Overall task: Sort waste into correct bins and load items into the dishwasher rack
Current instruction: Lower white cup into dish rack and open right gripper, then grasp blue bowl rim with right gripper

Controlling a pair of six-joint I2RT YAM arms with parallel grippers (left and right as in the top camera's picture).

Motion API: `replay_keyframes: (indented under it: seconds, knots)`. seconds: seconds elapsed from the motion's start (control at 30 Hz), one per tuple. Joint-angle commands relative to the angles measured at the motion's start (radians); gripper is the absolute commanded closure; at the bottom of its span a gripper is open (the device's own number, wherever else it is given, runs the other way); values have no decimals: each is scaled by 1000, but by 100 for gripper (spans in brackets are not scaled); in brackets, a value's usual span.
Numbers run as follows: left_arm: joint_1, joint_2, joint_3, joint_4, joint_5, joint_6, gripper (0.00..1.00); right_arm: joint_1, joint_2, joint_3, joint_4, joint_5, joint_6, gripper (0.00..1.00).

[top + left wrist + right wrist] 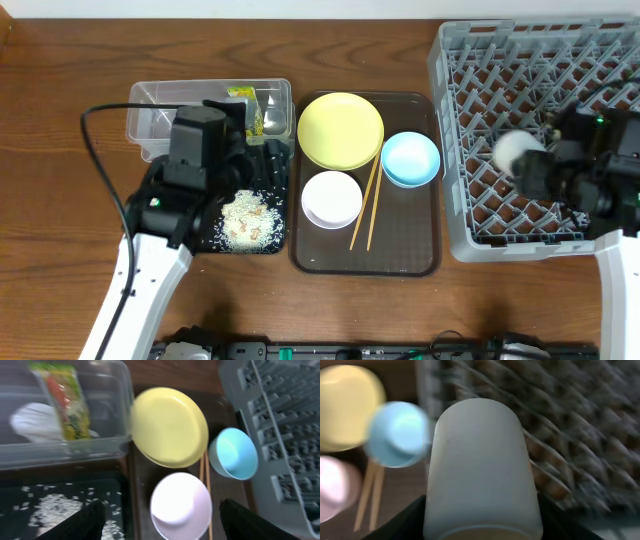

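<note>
Clasping one white cup (pixel 482 467), right pincer (pixel 538 172), left pincer (pixel 161 517) agape, empty, two bowls (pixel 410 159) (pixel 332 199), one plate (pixel 340 130)

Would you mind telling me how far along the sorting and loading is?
Done: wrapper and tissue sit in the clear tub, rice on the black tray. In hand: the right gripper holds the white cup over the rack. Remaining: yellow plate, blue bowl, white bowl and chopsticks lie on the brown tray.
</note>
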Motion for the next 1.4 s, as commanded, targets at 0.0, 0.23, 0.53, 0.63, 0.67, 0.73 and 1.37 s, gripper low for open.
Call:
replay_keyframes:
  seconds: [0.0, 0.23, 0.53, 0.63, 0.67, 0.73, 1.37]
  knots:
    - [4, -2, 7, -9, -70, 21, 24, -51, 42, 10, -22, 167, 85, 62]
    - [4, 19, 7, -22, -69, 20, 24, -102, 165, 10, -50, 197, 85, 65]
    - [4, 23, 7, -29, -69, 20, 24, -101, 318, 10, -33, 229, 85, 45]
    - [4, 24, 7, -39, -69, 20, 24, -101, 351, 10, -24, 198, 85, 22]
    - [4, 24, 7, -42, -69, 20, 24, -101, 356, 10, -16, 182, 84, 17]
    - [4, 26, 7, -46, -69, 21, 24, -101, 356, 11, -8, 159, 84, 15]
    - [-5, 100, -4, -148, -67, 20, 24, 163, 139, 95, 161, -222, 39, 22]
